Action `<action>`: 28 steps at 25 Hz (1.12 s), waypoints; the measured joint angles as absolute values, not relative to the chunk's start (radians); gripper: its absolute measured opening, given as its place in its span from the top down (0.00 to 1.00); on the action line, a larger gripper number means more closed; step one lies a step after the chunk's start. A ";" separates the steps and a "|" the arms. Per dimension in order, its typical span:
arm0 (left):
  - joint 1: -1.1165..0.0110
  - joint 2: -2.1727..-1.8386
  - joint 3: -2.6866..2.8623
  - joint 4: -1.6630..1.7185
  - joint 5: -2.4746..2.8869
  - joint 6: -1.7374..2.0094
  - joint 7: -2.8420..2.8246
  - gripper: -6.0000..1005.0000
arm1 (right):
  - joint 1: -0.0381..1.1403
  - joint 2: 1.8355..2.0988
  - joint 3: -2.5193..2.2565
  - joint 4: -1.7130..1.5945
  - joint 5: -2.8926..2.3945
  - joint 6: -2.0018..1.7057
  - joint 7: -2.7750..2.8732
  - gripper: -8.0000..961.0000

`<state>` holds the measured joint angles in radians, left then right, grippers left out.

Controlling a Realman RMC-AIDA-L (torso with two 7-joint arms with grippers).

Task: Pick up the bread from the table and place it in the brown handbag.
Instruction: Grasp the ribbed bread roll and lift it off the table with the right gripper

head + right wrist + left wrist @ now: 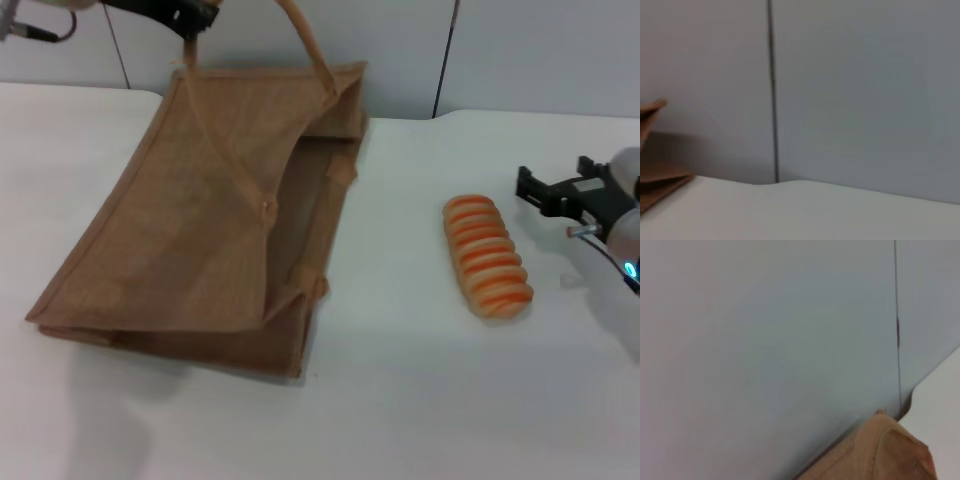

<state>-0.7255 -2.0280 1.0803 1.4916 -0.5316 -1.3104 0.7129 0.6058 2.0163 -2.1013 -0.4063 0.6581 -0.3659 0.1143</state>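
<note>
The bread [488, 257], a tan loaf with orange stripes, lies on the white table [400, 400] to the right of the brown handbag [200, 220]. The bag lies on its side with its mouth facing right. My left gripper [192, 18], at the top left, is shut on one strap handle and lifts the bag's upper panel, so the mouth gapes. The bag's fabric shows in the left wrist view [880, 450] and at the edge of the right wrist view [655, 182]. My right gripper [528, 188] hovers open, just right of the bread and apart from it.
The bag's held handle [305, 40] arches up at the back. A grey wall with a dark vertical seam [445, 60] runs behind the table. Bare tabletop lies in front of the bag and the bread.
</note>
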 joint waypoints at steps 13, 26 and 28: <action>-0.732 -2.025 1.070 1.611 -0.525 -1.385 0.710 0.87 | 0.513 1.973 -2.042 -0.774 0.498 -0.103 0.111 0.08; -0.739 -2.028 1.080 1.620 -0.511 -1.385 0.710 0.87 | 0.395 1.992 -1.849 -1.319 0.270 0.613 0.055 0.08; -0.738 -2.028 1.080 1.621 -0.506 -1.385 0.710 0.87 | 0.397 2.006 -1.838 -1.349 0.275 0.670 0.018 0.08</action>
